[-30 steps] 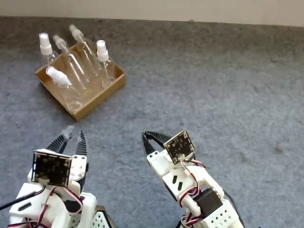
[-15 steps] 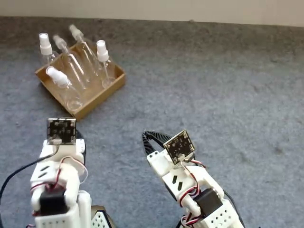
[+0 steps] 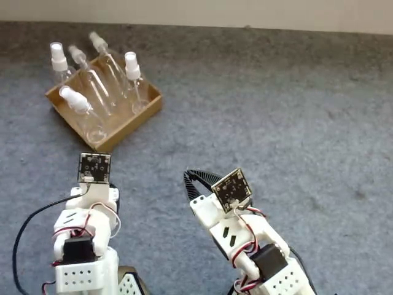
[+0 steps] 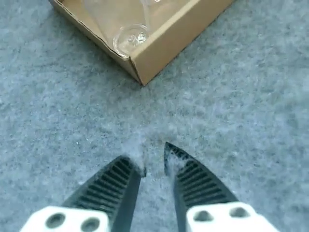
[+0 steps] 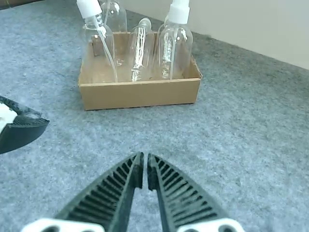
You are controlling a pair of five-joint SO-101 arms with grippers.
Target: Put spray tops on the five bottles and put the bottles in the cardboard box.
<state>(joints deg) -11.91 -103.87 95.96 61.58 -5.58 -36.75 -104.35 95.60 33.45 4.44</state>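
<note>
Left hand (image 4: 154, 160) closed, seemingly empty; right hand (image 5: 145, 170) closed.

Bright, even light across the desk (image 3: 276, 92); faint, soft shadow hugs the cardboard box (image 5: 140, 94); small glints on bottles (image 5: 171, 46).

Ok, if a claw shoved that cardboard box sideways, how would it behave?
The cardboard box would probably feel light: thin walls, clear bottles that look empty. The fuzzy carpet may drag at it. The bottles stand far above the low walls, so they could tip.
</note>
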